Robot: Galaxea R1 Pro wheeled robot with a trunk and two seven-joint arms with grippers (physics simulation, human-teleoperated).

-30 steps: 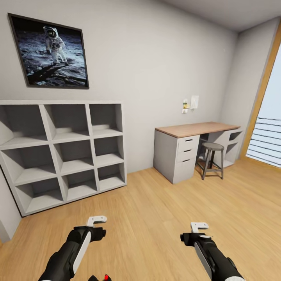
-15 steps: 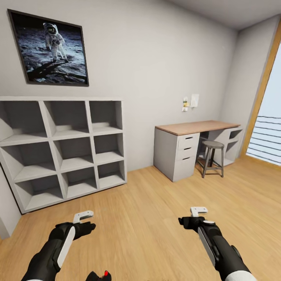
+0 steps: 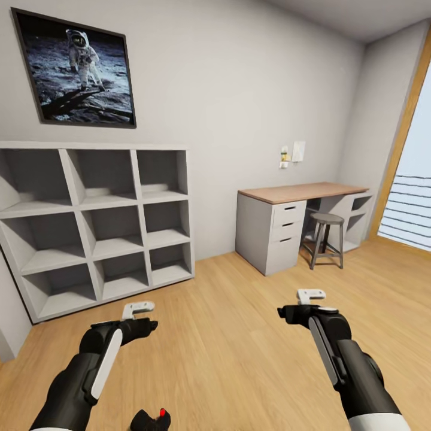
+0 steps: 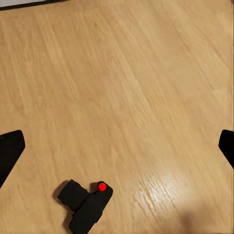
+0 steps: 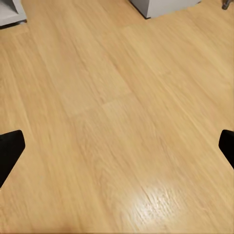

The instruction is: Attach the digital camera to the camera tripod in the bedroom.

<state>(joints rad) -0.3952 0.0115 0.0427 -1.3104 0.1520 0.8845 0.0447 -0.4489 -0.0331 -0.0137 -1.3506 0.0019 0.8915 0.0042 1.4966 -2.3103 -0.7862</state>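
Observation:
The digital camera (image 3: 151, 420) lies on the light wood floor at the bottom edge of the head view, black with its red button up. It also lies below my left gripper in the left wrist view, digital camera (image 4: 86, 204). My left gripper (image 3: 139, 309) hovers above the floor ahead of the camera, open, its black fingertips (image 4: 9, 151) wide apart with nothing between them. My right gripper (image 3: 311, 294) hangs over bare floor to the right, open as well. The camera tripod is out of view.
White cubby shelves (image 3: 96, 227) stand against the wall at left under a framed astronaut picture (image 3: 75, 72). A desk with drawers (image 3: 281, 230) and a stool (image 3: 324, 239) are at the back right. A tall window (image 3: 413, 197) is at the right.
The head view has tilted down slightly. My left gripper swung left and then forward again; my right gripper rose and moved forward. More of the camera shows at the bottom edge.

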